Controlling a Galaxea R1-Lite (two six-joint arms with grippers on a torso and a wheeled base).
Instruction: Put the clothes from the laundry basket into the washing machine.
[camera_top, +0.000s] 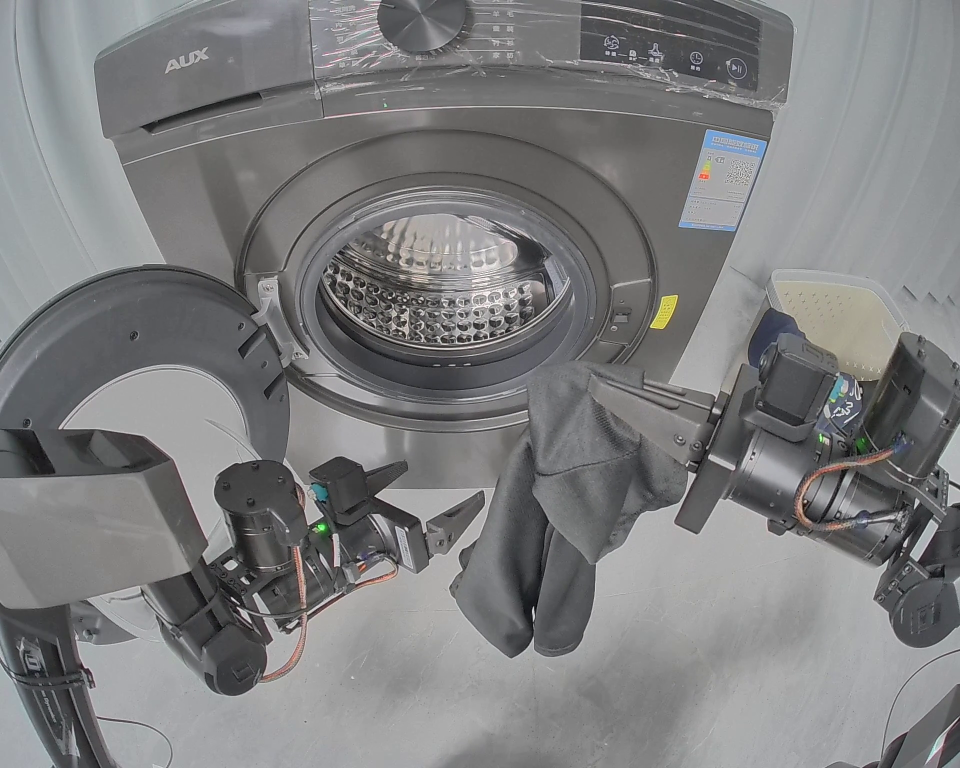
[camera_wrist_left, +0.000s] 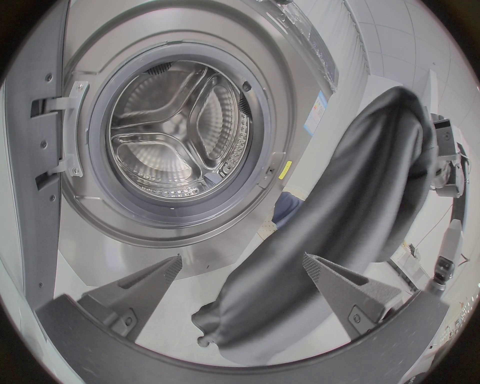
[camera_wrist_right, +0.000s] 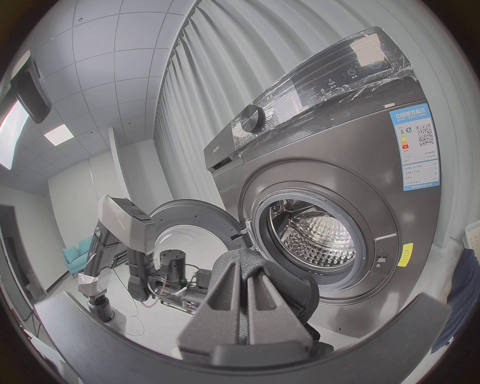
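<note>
Holding a dark garment (camera_top: 565, 500) before the washing machine (camera_top: 250, 190)

The right gripper (camera_top: 600, 385) is clamped on the garment, which hangs just below the mouth of the drum (camera_top: 440, 300) (door (camera_top: 130, 340) swung wide). The left gripper (camera_top: 440, 485) sits low beside it, jaws apart.

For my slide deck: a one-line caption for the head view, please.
Right gripper holds a dark garment before the open washing machine; left gripper open nearby.
</note>
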